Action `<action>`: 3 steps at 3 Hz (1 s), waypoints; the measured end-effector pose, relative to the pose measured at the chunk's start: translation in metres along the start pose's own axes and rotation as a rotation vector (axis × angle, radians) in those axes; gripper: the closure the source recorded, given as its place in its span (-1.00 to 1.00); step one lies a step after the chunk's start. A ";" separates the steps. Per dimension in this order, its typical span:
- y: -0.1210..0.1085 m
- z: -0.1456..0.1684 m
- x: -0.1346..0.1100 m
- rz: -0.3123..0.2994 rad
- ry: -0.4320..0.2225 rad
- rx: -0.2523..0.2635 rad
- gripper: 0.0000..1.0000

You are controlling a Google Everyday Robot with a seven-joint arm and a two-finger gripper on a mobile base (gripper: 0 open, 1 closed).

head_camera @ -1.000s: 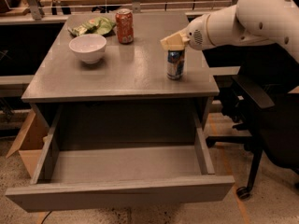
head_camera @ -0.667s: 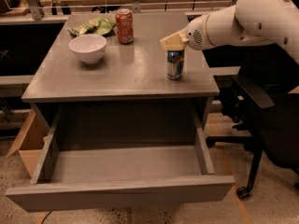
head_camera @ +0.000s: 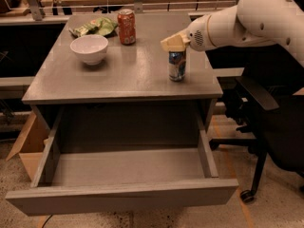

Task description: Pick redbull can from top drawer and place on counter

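The redbull can [head_camera: 176, 66], slim and blue-and-silver, stands upright on the counter [head_camera: 118, 77] near its right edge. My gripper [head_camera: 174, 43] is right over the can's top and covers it, at the end of the white arm [head_camera: 247, 20] that reaches in from the right. The top drawer [head_camera: 118, 199] is pulled fully out below the counter, and its floor shows nothing in it.
A white bowl [head_camera: 89, 48] and a green snack bag [head_camera: 95, 26] sit on the counter's left, and an orange-red soda can at its back middle. A black office chair [head_camera: 273, 127] stands at the right. A cardboard box [head_camera: 27, 148] lies on the floor at the left.
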State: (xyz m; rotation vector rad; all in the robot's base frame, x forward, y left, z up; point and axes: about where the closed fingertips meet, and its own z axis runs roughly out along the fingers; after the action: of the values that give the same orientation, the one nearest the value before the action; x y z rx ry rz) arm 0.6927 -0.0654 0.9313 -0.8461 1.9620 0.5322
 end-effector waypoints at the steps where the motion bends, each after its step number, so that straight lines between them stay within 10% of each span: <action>1: 0.002 0.002 0.000 -0.001 0.001 -0.004 -0.74; 3: 0.003 -0.005 -0.005 -0.024 0.012 0.019 -1.00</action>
State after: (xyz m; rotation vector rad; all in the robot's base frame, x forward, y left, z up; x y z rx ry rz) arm 0.6894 -0.0654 0.9384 -0.8622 1.9621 0.4948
